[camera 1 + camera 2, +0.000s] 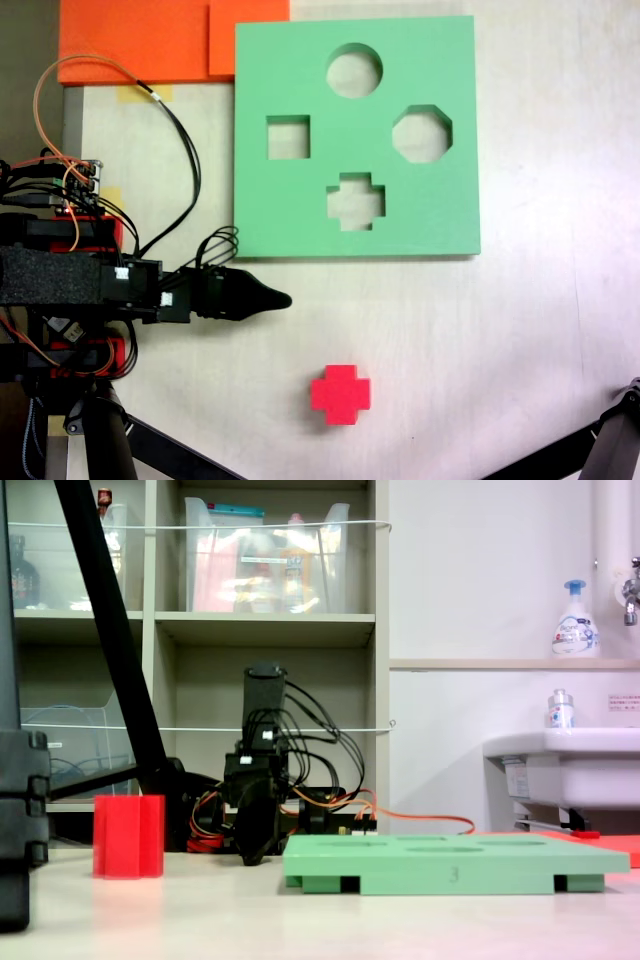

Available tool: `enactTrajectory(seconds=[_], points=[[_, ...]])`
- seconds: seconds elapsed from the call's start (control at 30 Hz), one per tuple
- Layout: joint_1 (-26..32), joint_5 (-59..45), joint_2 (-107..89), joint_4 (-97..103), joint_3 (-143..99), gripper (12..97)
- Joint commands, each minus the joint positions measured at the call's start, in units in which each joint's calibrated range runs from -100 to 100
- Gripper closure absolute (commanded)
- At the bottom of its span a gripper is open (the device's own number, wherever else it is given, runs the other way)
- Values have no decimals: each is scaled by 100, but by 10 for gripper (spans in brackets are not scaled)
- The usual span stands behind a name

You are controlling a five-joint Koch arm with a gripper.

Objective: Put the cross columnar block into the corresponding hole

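The red cross columnar block [340, 393] is standing upright on the pale worktop [520, 330], well apart from the green foam board [300, 215] and its plus-shaped hole [356, 201]. The arm's fingers [282, 298] are hovering near the board's edge, holding nothing, pressed together.

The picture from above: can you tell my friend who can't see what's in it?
A small red cross block sits alone on a pale table, below a green foam board whose cross hole is empty. The robot's black gripper points in from the left, between the two, touching neither.
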Motion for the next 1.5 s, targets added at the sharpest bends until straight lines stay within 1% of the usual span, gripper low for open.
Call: enactTrajectory(seconds=[0.0,0.7,0.8,0.93,1.03,1.1,1.23,1.3,1.37,1.47], points=[[0,34,-41,-503,-98,580],[59,34,-41,-474,-98,580],[59,352,-41,-387,-98,577],[24,440,-41,-474,-98,589],[-112,786,-41,-474,-98,592],[-98,1006,-41,-445,-98,593],[-103,2076,-41,-474,-98,595],[-156,2608,-41,-435,-98,605],[-317,2945,-41,-522,-98,633],[-430,3355,-41,-1918,-98,633]])
